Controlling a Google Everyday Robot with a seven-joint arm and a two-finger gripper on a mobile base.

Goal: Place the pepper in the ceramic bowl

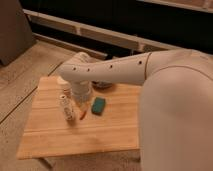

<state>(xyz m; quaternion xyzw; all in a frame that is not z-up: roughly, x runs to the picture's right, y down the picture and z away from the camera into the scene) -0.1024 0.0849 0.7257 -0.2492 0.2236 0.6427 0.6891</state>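
The pepper (82, 114), a small red-orange chili, lies on the wooden table (110, 132) left of centre. My gripper (84, 107) reaches down from the white arm and is shut high above the pepper. The pepper is below the fingertips and still rests on the table. The ceramic bowl (104, 85), dark and shallow, sits at the table's far edge, with the arm hiding most of it. It stands behind and to the right of the gripper.
A teal-green sponge (98, 105) lies just right of the pepper. A cream cup (63, 81) stands at the back left, partly behind the arm. My large white arm covers the table's right side. The floor lies to the left and a dark wall behind.
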